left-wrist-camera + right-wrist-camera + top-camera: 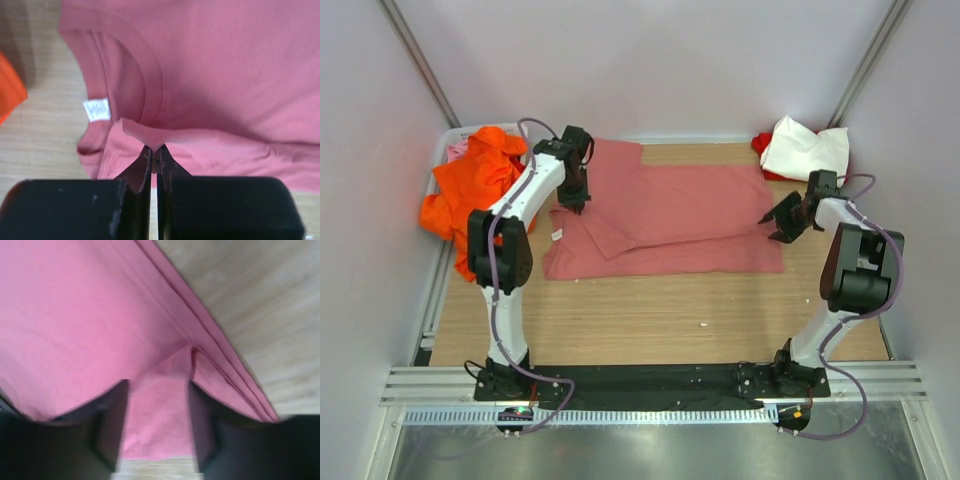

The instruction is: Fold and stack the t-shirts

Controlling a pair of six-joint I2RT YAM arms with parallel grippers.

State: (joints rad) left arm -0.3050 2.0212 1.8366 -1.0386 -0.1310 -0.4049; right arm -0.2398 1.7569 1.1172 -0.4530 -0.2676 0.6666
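The dusty salmon-pink t-shirt [670, 215] lies spread across the table, partly folded over itself. My left gripper [578, 205] is shut on a pinched fold of it [150, 134] just below the collar and its white label [96, 110]. My right gripper [775, 225] is open at the shirt's right edge, and its fingers [112, 420] straddle pink cloth [155, 420] there; this view is blurred. The orange t-shirt [475, 185] is bunched at the far left. The white t-shirt [805, 150] lies over the red one [761, 143] at the far right corner.
A bit of lighter pink cloth [457, 150] peeks out behind the orange heap. The white walls stand close on both sides. Bare wooden tabletop [660, 320] lies between the shirt and the arm bases. An orange corner shows in the left wrist view [10, 95].
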